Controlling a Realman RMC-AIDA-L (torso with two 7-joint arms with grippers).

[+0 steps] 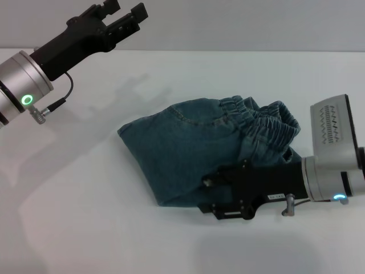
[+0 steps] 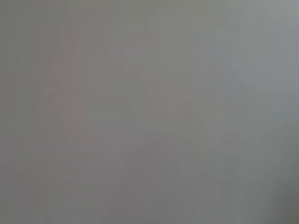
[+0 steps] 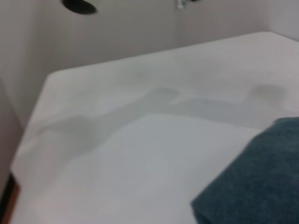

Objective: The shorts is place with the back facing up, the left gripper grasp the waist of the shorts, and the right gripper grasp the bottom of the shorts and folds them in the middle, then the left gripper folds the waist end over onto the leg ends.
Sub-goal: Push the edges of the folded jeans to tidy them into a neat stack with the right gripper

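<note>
The blue denim shorts (image 1: 188,142) lie folded in a bunch on the white table (image 1: 85,217), the elastic waist (image 1: 265,117) at the back right. A corner of the shorts (image 3: 261,182) also shows in the right wrist view. My right gripper (image 1: 212,197) lies low at the near right edge of the shorts. Its jaws stand apart, open, with the denim edge between or just under them. My left gripper (image 1: 124,12) hangs high at the far left, open and holding nothing, well away from the shorts. The left wrist view shows only plain grey.
The table's far edge (image 1: 228,51) meets a pale wall. Bare white tabletop surrounds the shorts on the left and at the front. The left arm's shadow (image 1: 114,103) falls across the table to the left of the shorts.
</note>
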